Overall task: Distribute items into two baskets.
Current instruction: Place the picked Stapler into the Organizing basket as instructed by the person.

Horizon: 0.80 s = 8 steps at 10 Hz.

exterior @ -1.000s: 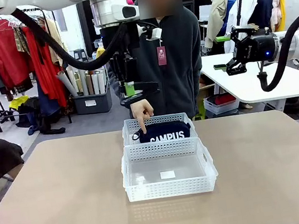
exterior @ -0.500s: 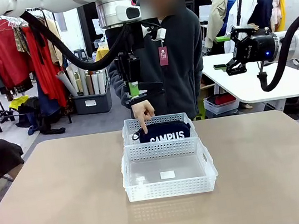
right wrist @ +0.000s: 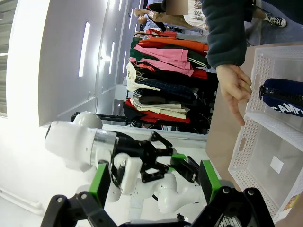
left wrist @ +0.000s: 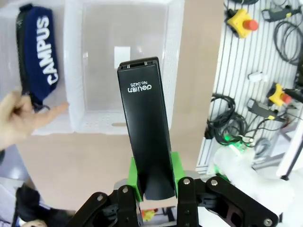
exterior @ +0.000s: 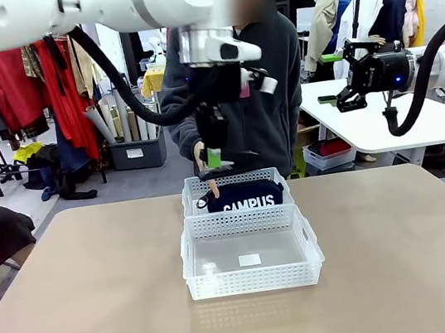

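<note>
My left end effector (left wrist: pixel 154 189) is pinched on the black stapler (left wrist: pixel 147 132), the green pads (left wrist: pixel 135 177) pressing its sides near one end while the rest juts out ahead of my fingers, its white print facing the wrist camera. From the front, that end effector (exterior: pixel 214 163) hangs in the air above the farther basket (exterior: pixel 233 183), my left arm reaching in from the left across the middle and pointing down.

On the bench (exterior: pixel 100 302), closest to me, sits the nearer basket (exterior: pixel 252 261), with only a small white label on its floor. Touching its far side is the farther basket, and in it lies the navy pouch (exterior: pixel 245 196) with its CAMPUS lettering toward me. The person's hand (exterior: pixel 203 162) hovers at that basket's left end, one finger pointing down toward the pouch, just beside my left fingers.

My right end effector (exterior: pixel 341 99) is held high off to the right, well apart from the baskets, its fingers (right wrist: pixel 208 179) spread wide and holding nothing.
</note>
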Available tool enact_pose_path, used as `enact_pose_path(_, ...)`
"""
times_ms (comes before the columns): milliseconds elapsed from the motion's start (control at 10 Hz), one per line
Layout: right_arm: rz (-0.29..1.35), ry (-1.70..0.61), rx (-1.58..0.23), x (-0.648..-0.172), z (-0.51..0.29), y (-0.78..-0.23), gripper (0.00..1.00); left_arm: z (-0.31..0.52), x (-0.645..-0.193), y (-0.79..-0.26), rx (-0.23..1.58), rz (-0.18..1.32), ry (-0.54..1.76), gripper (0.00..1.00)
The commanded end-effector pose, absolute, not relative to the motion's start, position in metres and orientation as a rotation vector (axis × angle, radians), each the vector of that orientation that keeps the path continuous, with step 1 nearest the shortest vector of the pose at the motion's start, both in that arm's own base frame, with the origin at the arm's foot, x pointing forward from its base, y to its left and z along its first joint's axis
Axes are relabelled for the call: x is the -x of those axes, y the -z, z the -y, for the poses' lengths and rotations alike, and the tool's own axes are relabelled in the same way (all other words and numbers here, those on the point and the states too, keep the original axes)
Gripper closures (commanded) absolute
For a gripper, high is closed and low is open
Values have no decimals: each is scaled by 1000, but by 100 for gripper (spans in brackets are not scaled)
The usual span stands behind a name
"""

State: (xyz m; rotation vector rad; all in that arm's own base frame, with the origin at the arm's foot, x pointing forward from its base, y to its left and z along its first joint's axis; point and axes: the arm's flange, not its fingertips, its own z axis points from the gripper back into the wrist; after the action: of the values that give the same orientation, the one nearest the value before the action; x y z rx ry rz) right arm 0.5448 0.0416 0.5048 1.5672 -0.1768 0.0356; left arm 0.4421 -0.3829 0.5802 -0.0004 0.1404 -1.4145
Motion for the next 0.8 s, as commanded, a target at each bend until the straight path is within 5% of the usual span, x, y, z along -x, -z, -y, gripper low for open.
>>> enact_pose_path(0, 175, -37, -1578, -544, -41, -507, 0, 379, -431, -563, -48, -66, 1448, 100)
enact_pose_path(700, 175, -37, -1578, -544, -41, -507, 0, 373, -429, -462, -148, -10, 1438, 100)
